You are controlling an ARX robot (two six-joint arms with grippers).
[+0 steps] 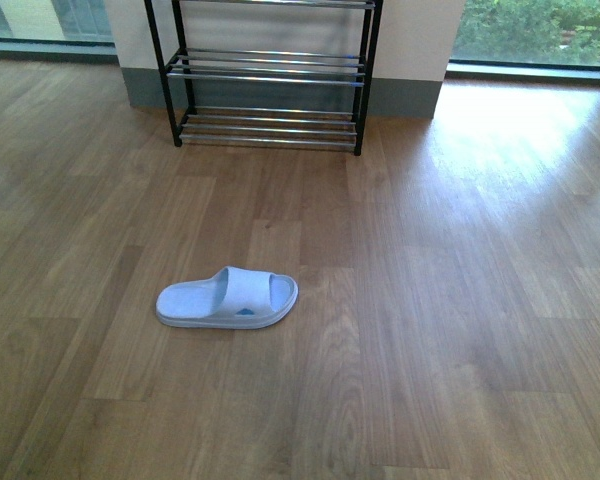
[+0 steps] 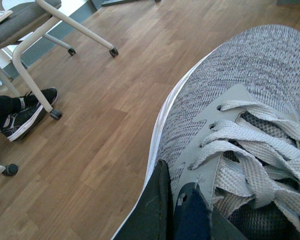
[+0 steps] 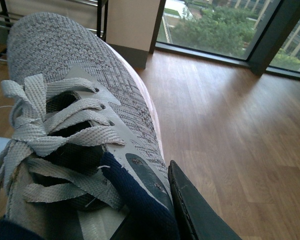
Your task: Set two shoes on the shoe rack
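My left gripper [image 2: 176,207] is shut on the navy collar of a grey knit sneaker [image 2: 230,85] with a white sole, held above the wooden floor. My right gripper [image 3: 162,200] is shut on the collar of the second grey knit sneaker [image 3: 65,65], its toe pointing toward the shoe rack [image 3: 0,20]. In the front view neither arm nor sneaker shows. The black-framed shoe rack [image 1: 268,70] with chrome rod shelves stands against the far wall. One pale blue slide slipper [image 1: 227,298] lies on the floor before it.
An office chair [image 2: 35,30] on castors and a person's black shoe [image 2: 25,117] are on the floor in the left wrist view. Floor-level windows [image 3: 215,30] flank the wall column behind the rack. Wooden floor [image 1: 430,300] spreads around the slipper.
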